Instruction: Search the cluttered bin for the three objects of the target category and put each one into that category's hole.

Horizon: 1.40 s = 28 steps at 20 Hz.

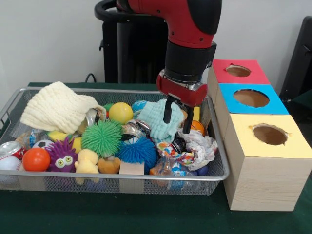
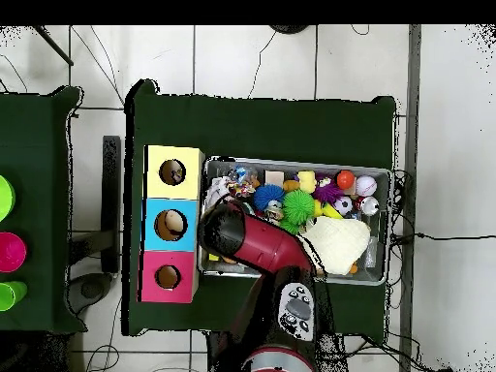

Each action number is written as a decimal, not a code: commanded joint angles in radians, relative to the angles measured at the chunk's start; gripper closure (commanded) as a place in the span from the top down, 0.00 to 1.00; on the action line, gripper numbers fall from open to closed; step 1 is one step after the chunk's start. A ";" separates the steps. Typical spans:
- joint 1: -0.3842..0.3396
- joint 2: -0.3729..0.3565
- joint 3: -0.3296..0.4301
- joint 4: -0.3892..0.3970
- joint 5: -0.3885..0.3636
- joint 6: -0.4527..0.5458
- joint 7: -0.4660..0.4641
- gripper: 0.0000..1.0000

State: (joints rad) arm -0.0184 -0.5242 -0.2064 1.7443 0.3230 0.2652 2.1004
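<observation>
My gripper hangs over the right part of the wire bin. Its two black fingers stand open and reach down at the right side of a light teal cloth, holding nothing. A cream knitted cloth lies at the bin's back left, and a crumpled patterned cloth is at the front right. Beside the bin stand three boxes with round holes: red, blue and yellow. From overhead, the arm hides the gripper, while the cream cloth shows.
The bin also holds a green spiky ball, a blue spiky ball, a purple fuzzy toy, an orange ball, a yellow ball, cans and a wooden block. The boxes touch the bin's side.
</observation>
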 commanded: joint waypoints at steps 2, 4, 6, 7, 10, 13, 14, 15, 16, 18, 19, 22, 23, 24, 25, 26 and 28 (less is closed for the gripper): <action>0.022 0.033 0.005 -0.089 0.086 0.015 0.230 1.00; 0.019 0.040 0.008 -0.090 0.093 0.006 0.225 1.00; 0.022 0.038 0.013 -0.074 0.102 -0.005 0.230 1.00; 0.025 0.036 0.011 -0.062 0.105 -0.012 0.236 1.00; 0.030 0.043 0.015 -0.043 0.110 -0.046 0.239 1.00; 0.028 0.067 0.024 -0.049 0.120 -0.078 0.237 1.00; 0.032 0.073 0.024 -0.051 0.126 -0.083 0.239 1.00; 0.032 0.079 0.027 -0.053 0.130 -0.091 0.239 1.00; 0.034 0.085 0.028 -0.054 0.134 -0.099 0.241 1.00; 0.041 0.096 0.037 -0.047 0.142 -0.123 0.247 1.00; 0.039 0.103 0.042 -0.049 0.145 -0.131 0.245 1.00; 0.036 0.124 0.056 -0.049 0.155 -0.162 0.245 1.00; 0.037 0.131 0.059 -0.049 0.160 -0.174 0.248 1.00; 0.038 0.137 0.063 -0.050 0.166 -0.182 0.249 1.00; 0.043 0.143 0.065 -0.052 0.174 -0.190 0.251 1.00; 0.043 0.149 0.071 -0.054 0.180 -0.198 0.252 1.00; 0.055 0.162 0.074 -0.059 0.197 -0.210 0.259 1.00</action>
State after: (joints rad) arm 0.0272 -0.4328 -0.2253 1.7128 0.4490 0.1231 2.1004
